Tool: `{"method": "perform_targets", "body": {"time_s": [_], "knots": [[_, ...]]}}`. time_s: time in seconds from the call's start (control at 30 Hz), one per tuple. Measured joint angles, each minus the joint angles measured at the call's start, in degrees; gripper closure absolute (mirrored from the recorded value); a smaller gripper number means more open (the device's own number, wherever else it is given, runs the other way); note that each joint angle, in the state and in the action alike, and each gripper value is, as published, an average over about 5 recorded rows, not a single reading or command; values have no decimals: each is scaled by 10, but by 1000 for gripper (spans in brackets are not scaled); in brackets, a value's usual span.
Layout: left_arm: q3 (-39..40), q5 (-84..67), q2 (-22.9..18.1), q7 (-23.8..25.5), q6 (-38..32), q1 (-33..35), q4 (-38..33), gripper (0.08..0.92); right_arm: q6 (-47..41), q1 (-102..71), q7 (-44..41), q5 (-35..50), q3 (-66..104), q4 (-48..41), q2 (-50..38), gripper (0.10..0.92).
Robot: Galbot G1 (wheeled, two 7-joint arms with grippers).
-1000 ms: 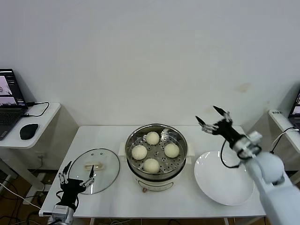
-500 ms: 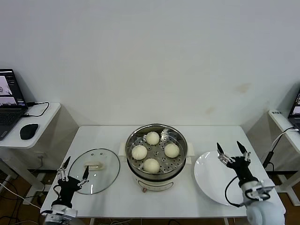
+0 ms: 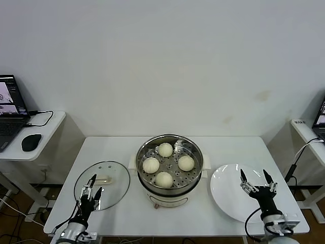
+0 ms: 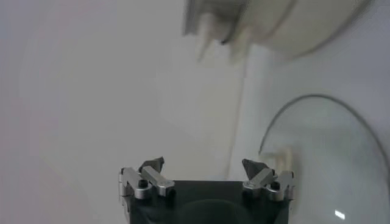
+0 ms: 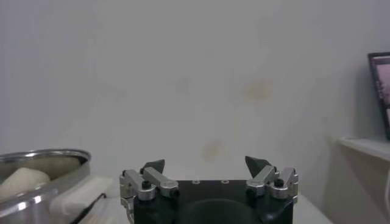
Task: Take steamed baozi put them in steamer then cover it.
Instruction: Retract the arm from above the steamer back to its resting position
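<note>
Head view, four steamed baozi (image 3: 164,179) in steamer (image 3: 170,163), cover (image 3: 102,185) beside

**A plain white room around the bench**

We see a bare white wall (image 3: 167,61) behind a white bench (image 3: 127,208). To the left stands a white side table (image 3: 43,132) carrying an open laptop (image 3: 9,114), a black mouse (image 3: 31,142) and a black cable (image 3: 43,116). At the right edge, another table (image 3: 307,129) holds a second laptop (image 3: 320,118).
</note>
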Motion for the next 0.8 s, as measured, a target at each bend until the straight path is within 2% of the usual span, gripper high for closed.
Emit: {"method": "perform_targets", "body": {"time_s": [0.8], "knots": [[50,60,-5,31,97,-100,90,177,-6,-10,6,-11,8,0,19,203]]}}
